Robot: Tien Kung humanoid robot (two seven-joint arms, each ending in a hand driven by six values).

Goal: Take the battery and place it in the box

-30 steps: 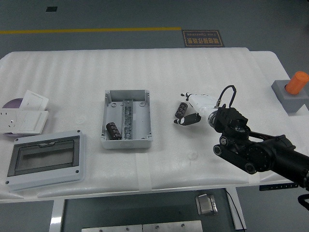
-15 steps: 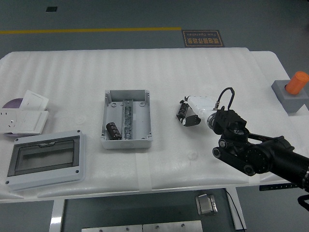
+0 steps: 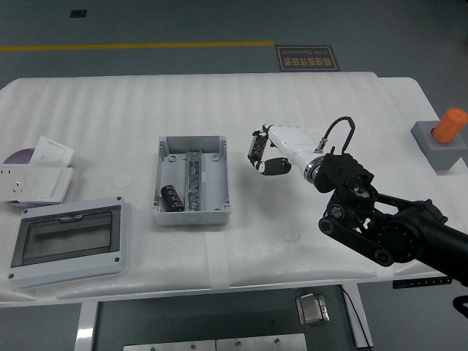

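Since earlier frame: right robot hand (image 3: 263, 155) lifted off tabletop (image 3: 329, 110), moved toward box (image 3: 191, 179), fingers clenched on battery (image 3: 256, 150). Step: transport. Battery right of box. Next: carry over box's free compartment, lower, release.

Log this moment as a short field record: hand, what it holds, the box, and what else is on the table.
right hand: shut on the battery, raised off the table, right of the box
left hand: not in view
box: open grey enclosure, centre-left of table; another battery already lies in its lower left part
transparent-lid cover: near left corner
white socket plates: far left edge
orange cylinder on grey block: right edge
task state: held battery not yet in the box
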